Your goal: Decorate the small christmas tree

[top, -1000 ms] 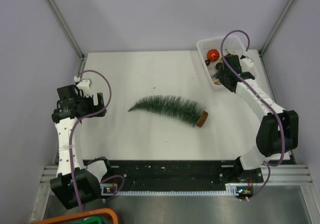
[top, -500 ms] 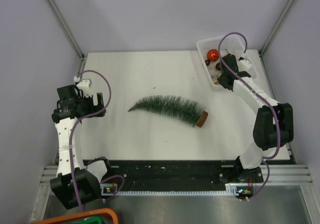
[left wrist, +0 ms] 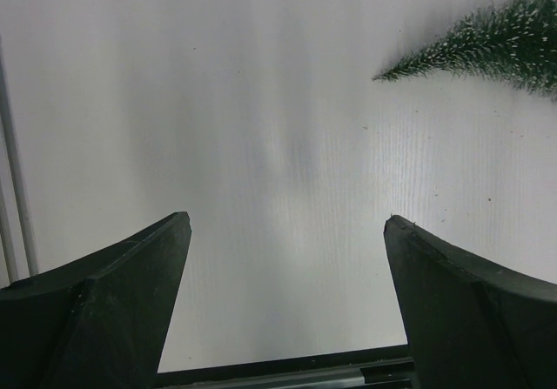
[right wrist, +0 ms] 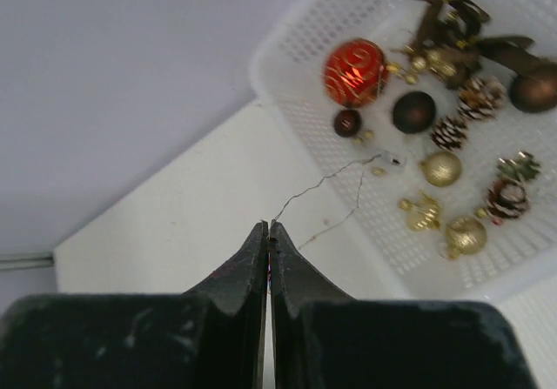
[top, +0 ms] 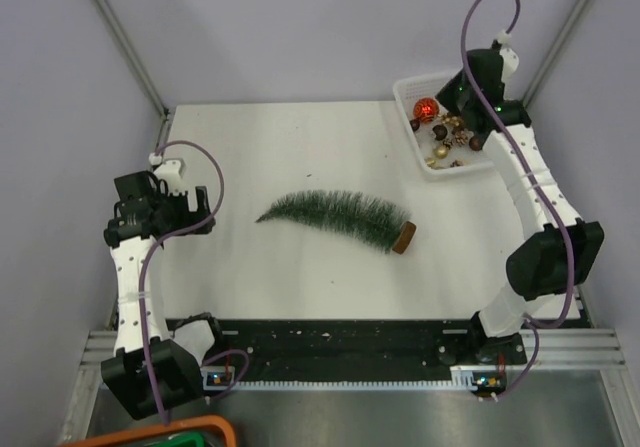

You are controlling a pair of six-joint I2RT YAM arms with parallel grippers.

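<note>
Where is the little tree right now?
In the top view the small christmas tree lies on its side in the middle of the table, tip toward the left arm, base toward the right, apart from the white basket at the far right.

My right gripper point(right wrist: 269, 228) has matt black plastic fingers point(right wrist: 222, 289). From their tips a hair-thin metal wire point(right wrist: 324, 180) leads ahead into a white perforated plastic basket point(right wrist: 300, 110) holding a glossy red bauble point(right wrist: 355, 72) and glittery gold balls point(right wrist: 441, 169). Beyond my left gripper point(left wrist: 285, 222) lie the matt white table point(left wrist: 261, 102) and the bristly, frost-tipped small christmas tree point(left wrist: 487, 50).
</note>
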